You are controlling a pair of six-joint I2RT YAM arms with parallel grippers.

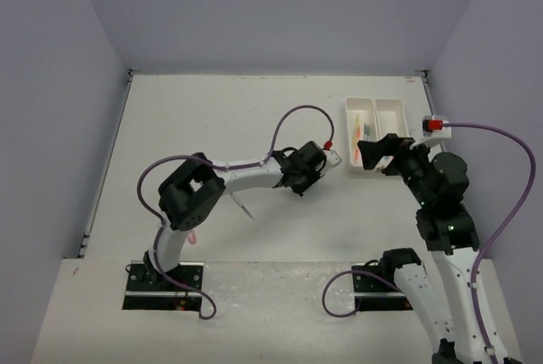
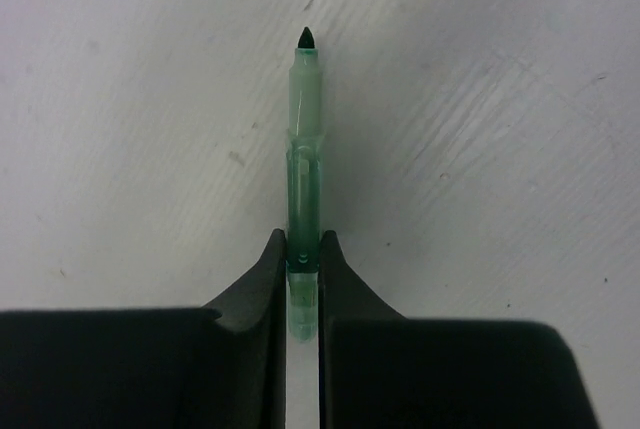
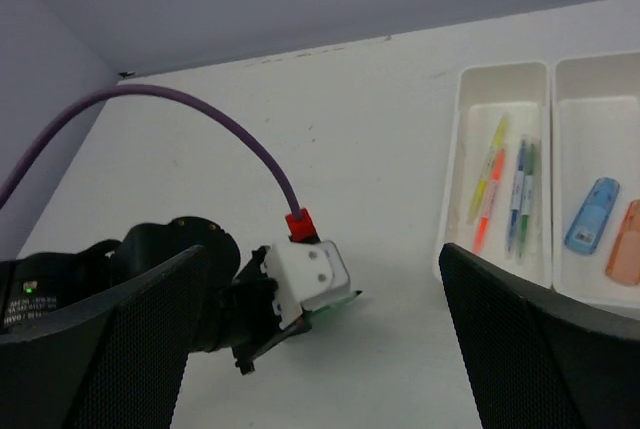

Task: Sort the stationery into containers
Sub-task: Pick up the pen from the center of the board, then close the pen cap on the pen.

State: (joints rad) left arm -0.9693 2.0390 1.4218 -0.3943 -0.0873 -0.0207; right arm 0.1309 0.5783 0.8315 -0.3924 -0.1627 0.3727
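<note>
My left gripper (image 2: 303, 249) is shut on the tail end of a green marker (image 2: 304, 149), whose dark tip points away, just above the table. In the top view it (image 1: 333, 160) sits just left of the two white trays. In the right wrist view the marker tip (image 3: 350, 297) pokes out under the left wrist. My right gripper (image 3: 320, 349) is wide open and empty, hovering near the trays' near end (image 1: 367, 154). The left tray (image 3: 452, 199) holds thin yellow (image 3: 490, 164), orange (image 3: 488, 211), blue (image 3: 517, 194) and green pens. The right tray (image 3: 600, 64) holds a stubby blue marker (image 3: 592, 214) and an orange one (image 3: 625, 244).
A thin pen (image 1: 243, 205) lies on the table beside the left arm's elbow. Something pink (image 1: 193, 237) shows by the left arm's base. Purple cables loop over both arms. Walls close off the table at the back and sides.
</note>
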